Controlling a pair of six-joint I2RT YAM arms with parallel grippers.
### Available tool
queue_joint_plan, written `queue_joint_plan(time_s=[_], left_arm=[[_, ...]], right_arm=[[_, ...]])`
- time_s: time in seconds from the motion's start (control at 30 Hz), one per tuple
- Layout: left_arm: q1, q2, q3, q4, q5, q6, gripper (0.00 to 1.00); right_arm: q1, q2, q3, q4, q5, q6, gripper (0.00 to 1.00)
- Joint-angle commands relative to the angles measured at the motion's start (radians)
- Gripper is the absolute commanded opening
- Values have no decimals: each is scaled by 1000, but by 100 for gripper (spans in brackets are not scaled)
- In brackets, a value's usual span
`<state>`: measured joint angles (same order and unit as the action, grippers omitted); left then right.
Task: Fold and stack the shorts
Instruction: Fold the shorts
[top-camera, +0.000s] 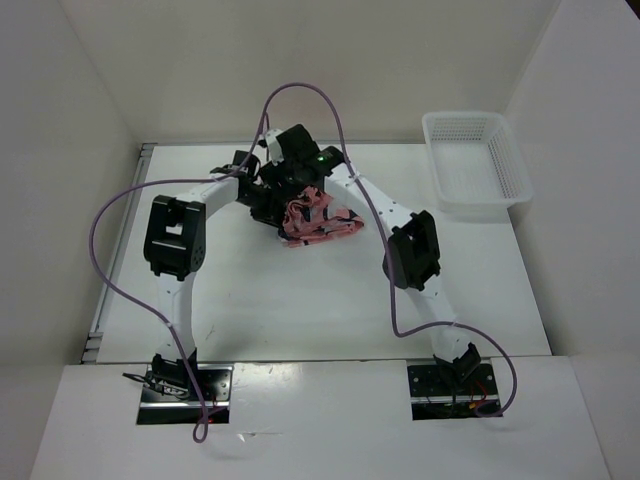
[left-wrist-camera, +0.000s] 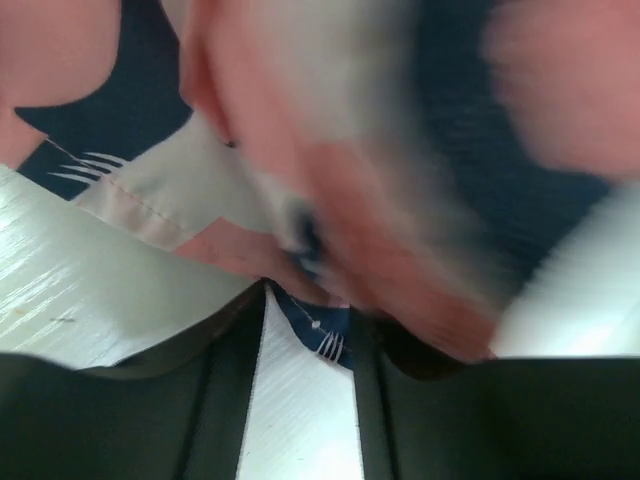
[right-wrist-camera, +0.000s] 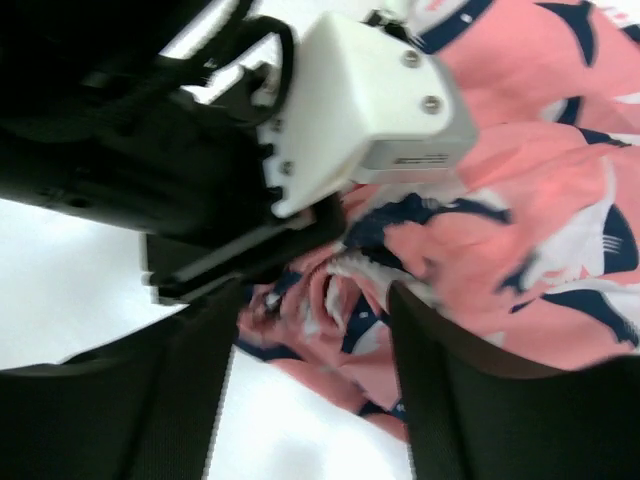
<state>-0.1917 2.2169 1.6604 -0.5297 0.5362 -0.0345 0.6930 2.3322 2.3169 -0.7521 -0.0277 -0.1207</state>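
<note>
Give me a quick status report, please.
Left end effector and right end effector both at the shorts, grip unclear. Shorts bunched between them. Basket far right, not blocking.

The top view looks down from high behind the near edge of the desk (top-camera: 300, 320), far enough back to take in the whole desk and the basket (top-camera: 475, 160). The left wrist view sits so near the shorts (left-wrist-camera: 230, 250) that cloth fills it, out of focus, above the left jaws. The right wrist view, also close, looks past the right jaws at the same shorts and the left arm (right-wrist-camera: 370, 100), a patch the top view shows at far centre.
</note>
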Motion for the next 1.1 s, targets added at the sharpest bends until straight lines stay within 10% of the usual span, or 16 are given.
queue_joint_plan(time_s=[0.0,0.27,0.47,0.63,1.07], left_arm=[[18,3,-36,-30,-108,35,49],[125,-49,-2,-131,-215,35,71],[173,-196,81,-171,-387,35,79],[51,-208,203,-180,-332,35,87],[-172,27,398,-147,-360,35,99]], right_arm=[[31,-17,84,31,-67,3,70],[42,-121,124,43,-17,-46,72],[-50,-267,-263,63,77,-187,59],[-133,-323,-508,134,77,-250,56],[-306,-195,-453,185,-70,-67,22]])
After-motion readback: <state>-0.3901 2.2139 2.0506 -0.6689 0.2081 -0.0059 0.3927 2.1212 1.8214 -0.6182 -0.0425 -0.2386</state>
